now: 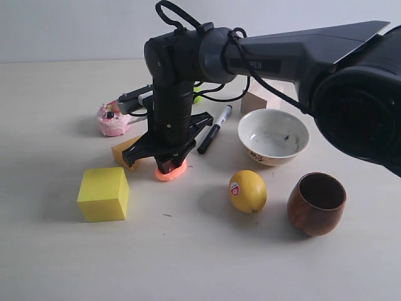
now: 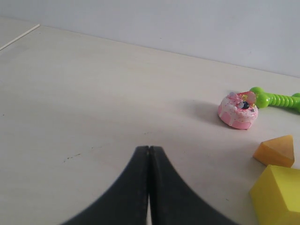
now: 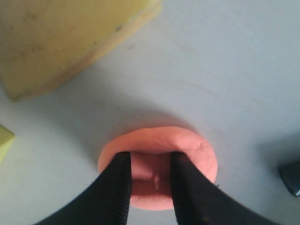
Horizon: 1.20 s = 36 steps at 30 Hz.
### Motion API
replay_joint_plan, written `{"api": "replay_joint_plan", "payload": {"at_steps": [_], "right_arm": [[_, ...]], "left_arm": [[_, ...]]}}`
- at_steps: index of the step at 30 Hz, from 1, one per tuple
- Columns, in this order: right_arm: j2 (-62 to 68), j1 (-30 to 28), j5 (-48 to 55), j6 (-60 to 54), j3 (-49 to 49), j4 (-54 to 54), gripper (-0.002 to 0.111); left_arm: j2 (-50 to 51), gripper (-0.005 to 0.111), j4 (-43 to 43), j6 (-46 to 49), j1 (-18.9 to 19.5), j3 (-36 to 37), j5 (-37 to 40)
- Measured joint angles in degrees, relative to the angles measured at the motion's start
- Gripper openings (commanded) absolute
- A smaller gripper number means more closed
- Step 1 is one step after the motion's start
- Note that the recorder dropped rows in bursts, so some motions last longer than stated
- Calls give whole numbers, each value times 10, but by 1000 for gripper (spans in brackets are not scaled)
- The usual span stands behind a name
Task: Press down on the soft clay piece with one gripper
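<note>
The soft clay piece [image 1: 180, 172] is a salmon-orange flattened patty lying on the table between the yellow cube and the marker. My right gripper [image 1: 170, 164] stands straight down on it. In the right wrist view both fingertips [image 3: 123, 161] are sunk into the clay [image 3: 159, 139], a narrow gap apart, with a raised rim around them; the right gripper [image 3: 150, 156] is open. My left gripper [image 2: 148, 149] is shut with nothing in it, well above bare table, and does not show in the exterior view.
A yellow cube [image 1: 103, 193] and an orange-yellow wedge [image 1: 124, 150] lie left of the clay, with a pink toy cake [image 1: 113, 120] behind. A marker [image 1: 214, 130], white bowl [image 1: 273, 137], lemon [image 1: 247, 190] and wooden cup [image 1: 316, 203] sit to the right.
</note>
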Motion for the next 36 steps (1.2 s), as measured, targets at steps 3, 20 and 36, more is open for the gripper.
{"api": "replay_joint_plan", "payload": {"at_steps": [3,20,36], "right_arm": [[0,0,0,0,0,0,29],[-1,0,0,0,0,-1,21],[-22,0,-18,0,1,-3,13]], "left_arm": [[0,0,0,0,0,0,0],[0,0,0,0,0,0,0],[0,0,0,0,0,0,0]]}}
